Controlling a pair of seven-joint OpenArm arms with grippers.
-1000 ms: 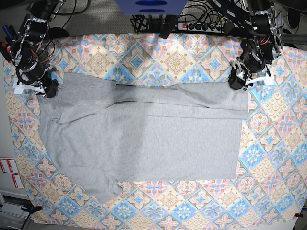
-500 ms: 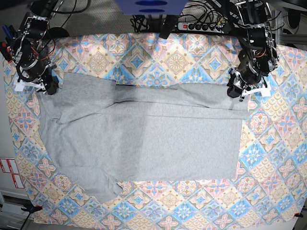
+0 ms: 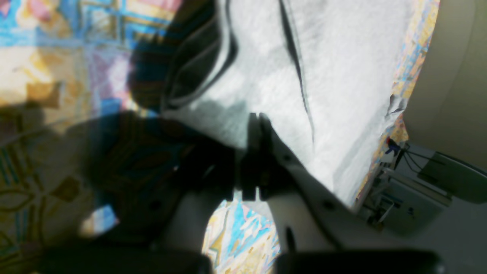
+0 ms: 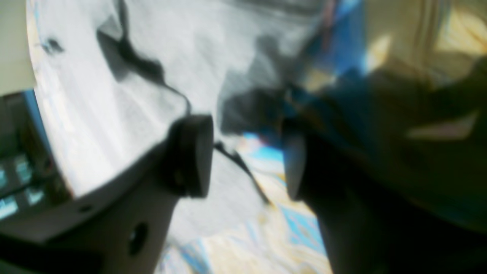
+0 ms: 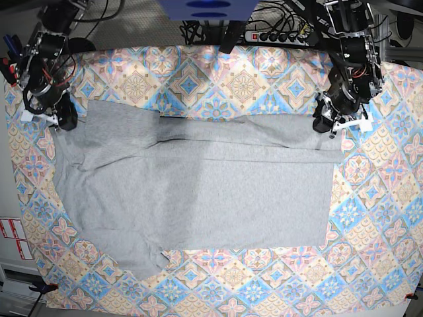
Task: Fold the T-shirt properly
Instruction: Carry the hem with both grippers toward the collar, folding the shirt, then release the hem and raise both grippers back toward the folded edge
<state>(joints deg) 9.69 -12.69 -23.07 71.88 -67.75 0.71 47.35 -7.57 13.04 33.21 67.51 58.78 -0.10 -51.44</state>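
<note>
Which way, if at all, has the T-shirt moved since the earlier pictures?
No: the T-shirt lies as before against the tablecloth's tiles.

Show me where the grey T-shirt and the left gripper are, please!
T-shirt: (image 5: 198, 191), base view, on the middle of its body.
Left gripper: (image 3: 249, 152), left wrist view, between its fingertips.
</note>
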